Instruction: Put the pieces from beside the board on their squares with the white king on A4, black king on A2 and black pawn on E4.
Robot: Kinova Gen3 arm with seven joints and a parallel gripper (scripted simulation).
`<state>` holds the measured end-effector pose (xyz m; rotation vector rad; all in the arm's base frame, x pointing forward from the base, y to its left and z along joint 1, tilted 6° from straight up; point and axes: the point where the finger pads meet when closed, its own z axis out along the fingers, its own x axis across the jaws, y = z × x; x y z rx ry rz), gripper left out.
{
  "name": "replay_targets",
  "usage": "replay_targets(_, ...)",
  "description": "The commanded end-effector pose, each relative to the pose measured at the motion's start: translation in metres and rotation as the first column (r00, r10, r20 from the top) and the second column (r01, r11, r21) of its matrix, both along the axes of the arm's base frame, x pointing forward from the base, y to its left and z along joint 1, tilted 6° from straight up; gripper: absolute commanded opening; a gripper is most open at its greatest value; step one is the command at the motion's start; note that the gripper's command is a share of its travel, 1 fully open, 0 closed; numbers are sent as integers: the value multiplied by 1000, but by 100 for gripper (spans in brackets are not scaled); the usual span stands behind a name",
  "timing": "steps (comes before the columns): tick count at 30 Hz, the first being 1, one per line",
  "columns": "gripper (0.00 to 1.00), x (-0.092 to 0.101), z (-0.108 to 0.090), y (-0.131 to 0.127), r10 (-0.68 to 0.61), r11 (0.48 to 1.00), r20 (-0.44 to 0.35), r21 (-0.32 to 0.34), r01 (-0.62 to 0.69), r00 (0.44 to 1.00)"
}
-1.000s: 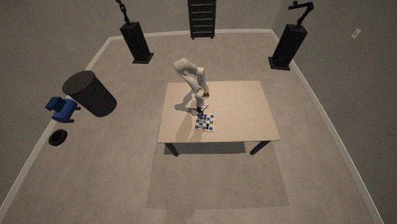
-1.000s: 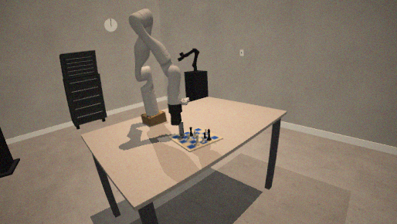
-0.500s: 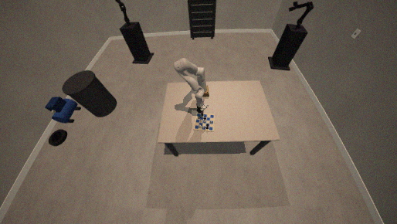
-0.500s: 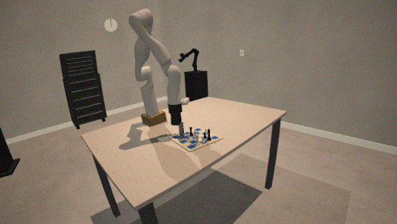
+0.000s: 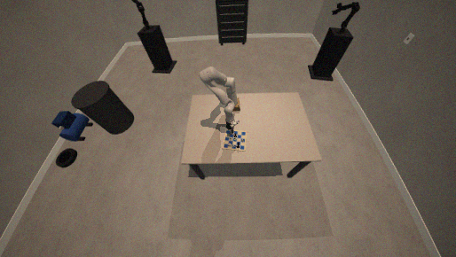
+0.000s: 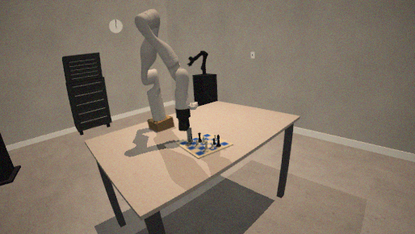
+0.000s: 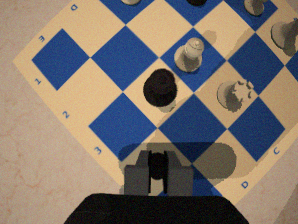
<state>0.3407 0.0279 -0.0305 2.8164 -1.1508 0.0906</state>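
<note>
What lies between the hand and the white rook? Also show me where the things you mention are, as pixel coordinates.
No piece: in the wrist view, a blue square point(image 7: 192, 122), partly shaded, fills most of the stretch from the hand point(image 5: 231, 131) point(image 6: 189, 140) point(image 7: 157, 165) to the rook point(image 7: 230, 96).

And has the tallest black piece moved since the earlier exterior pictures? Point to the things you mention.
No, no visible shift: the tallest black piece point(image 5: 238, 144) point(image 6: 218, 140) keeps its place near the right corner of the board point(image 5: 235, 149) point(image 6: 215, 151) point(image 7: 51, 97).
</note>
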Motion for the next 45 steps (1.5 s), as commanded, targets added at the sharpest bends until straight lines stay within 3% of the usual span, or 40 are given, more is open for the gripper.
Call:
replay_targets(1, 0, 2, 0, 1, -1, 1000, 6, 4, 1, 1000)
replay_targets(4, 0, 2, 0, 1, -1, 1000, 6, 4, 1, 1000)
replay_targets(5, 14, 2, 0, 1, -1, 1000, 6, 4, 1, 1000)
replay_targets(7, 14, 2, 0, 1, -1, 1000, 6, 4, 1, 1000)
replay_targets(8, 27, 2, 0, 1, -1, 1000, 6, 4, 1, 1000)
replay_targets(10, 27, 2, 0, 1, -1, 1000, 6, 4, 1, 1000)
replay_targets(11, 41, 2, 0, 1, -1, 1000, 6, 4, 1, 1000)
replay_targets(13, 41, 2, 0, 1, -1, 1000, 6, 4, 1, 1000)
replay_targets(14, 54, 2, 0, 1, -1, 1000, 6, 4, 1, 1000)
replay_targets(18, 54, 2, 0, 1, -1, 1000, 6, 4, 1, 1000)
replay_targets(19, 68, 2, 0, 1, -1, 1000, 6, 4, 1, 1000)
replay_targets(35, 68, 2, 2, 2, -1, 1000, 6, 4, 1, 1000)
replay_targets(45, 68, 2, 26, 4, -1, 1000, 6, 4, 1, 1000)
